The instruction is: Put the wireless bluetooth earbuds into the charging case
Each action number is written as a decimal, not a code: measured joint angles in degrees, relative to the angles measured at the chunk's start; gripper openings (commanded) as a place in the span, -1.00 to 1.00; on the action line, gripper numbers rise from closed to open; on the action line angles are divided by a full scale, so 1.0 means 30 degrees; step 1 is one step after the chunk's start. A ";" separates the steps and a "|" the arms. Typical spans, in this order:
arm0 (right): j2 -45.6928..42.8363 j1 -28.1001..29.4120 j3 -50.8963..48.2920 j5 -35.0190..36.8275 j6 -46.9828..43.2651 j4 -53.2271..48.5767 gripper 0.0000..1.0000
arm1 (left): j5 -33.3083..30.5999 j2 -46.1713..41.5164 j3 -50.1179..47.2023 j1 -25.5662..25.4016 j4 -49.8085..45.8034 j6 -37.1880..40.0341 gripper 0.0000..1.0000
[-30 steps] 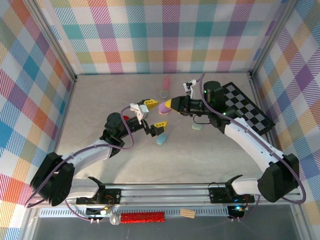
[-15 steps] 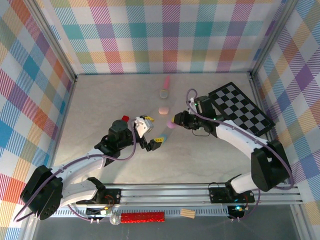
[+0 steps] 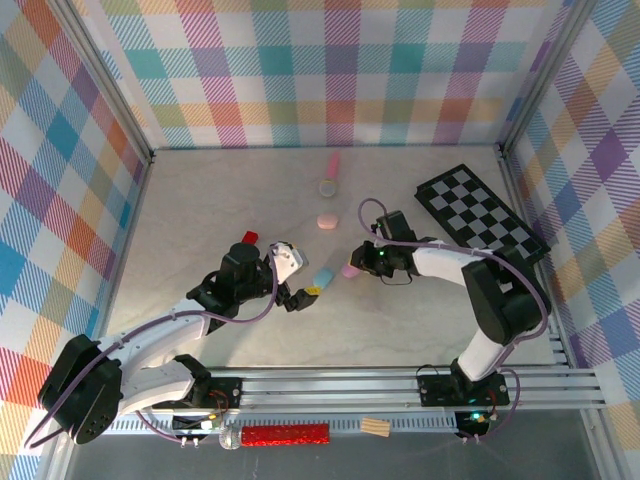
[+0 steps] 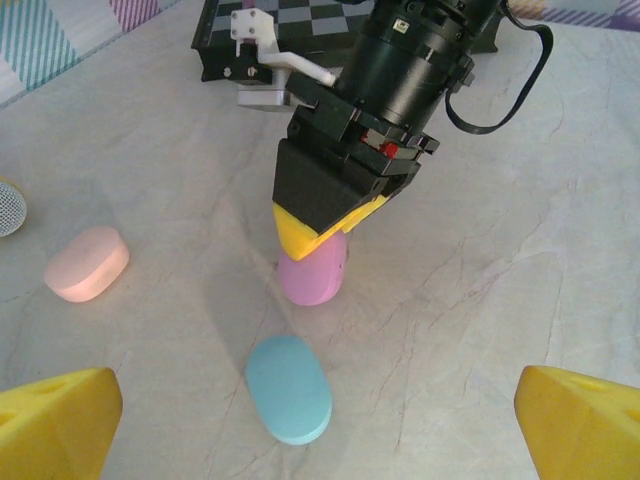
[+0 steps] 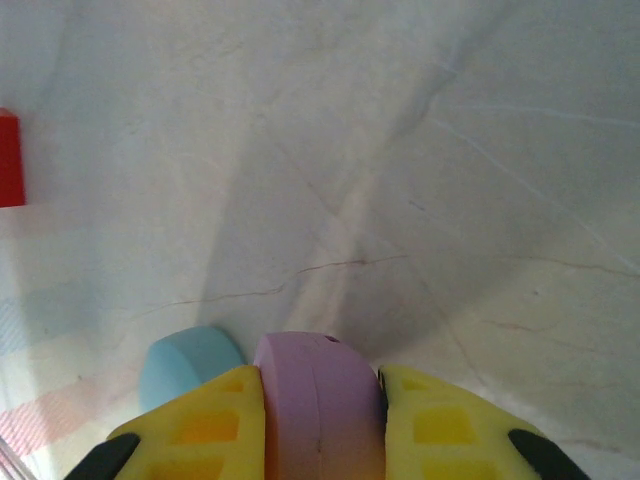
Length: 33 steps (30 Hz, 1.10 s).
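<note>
My right claw [image 4: 312, 235] is clenched on the purple charging case [image 4: 312, 275], stood on end on the worktop [image 4: 520, 250], long axis upright, while the blue case [image 4: 289, 388] lies flat just beside it, nearer my released left claw [image 3: 296, 277].

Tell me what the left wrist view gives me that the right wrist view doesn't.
Left wrist adds the pink case, the checkered board and the right gripper seen from outside. Right wrist adds a red block at its left edge. Both share the purple case, held on end between the right gripper's yellow fingers, and the blue case lying close beside it.
</note>
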 measured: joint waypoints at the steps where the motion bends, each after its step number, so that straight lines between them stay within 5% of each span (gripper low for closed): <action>1: 0.0036 0.0000 0.0007 0.0029 0.0007 0.0182 -0.47 | -0.0080 0.0000 0.0007 0.0000 -0.0051 0.0051 1.00; 7: -0.0036 -0.0044 0.0015 0.0816 -0.0372 0.0087 0.41 | -0.0882 -0.0160 0.0015 0.0138 -0.0160 -0.0262 1.00; 13: -0.1508 -0.0386 0.0729 0.2696 -0.1836 -0.2033 0.82 | -0.2266 -0.0503 -0.0044 0.1333 0.0430 -0.1326 1.00; 23: -0.6091 -0.2310 0.0525 0.9165 -0.5610 -0.2681 0.97 | -0.7599 -0.1413 -0.1494 0.3963 0.2033 -0.2208 1.00; 29: -0.8444 -0.3738 -0.4524 1.3529 -0.9442 0.2382 0.97 | -0.9566 -0.0969 -0.3512 0.6710 0.4612 -0.2951 1.00; 33: -0.7672 -0.4976 -0.7555 1.4018 -1.1482 0.6783 0.97 | -0.9748 0.0991 -0.4437 0.7934 0.6958 -0.3708 1.00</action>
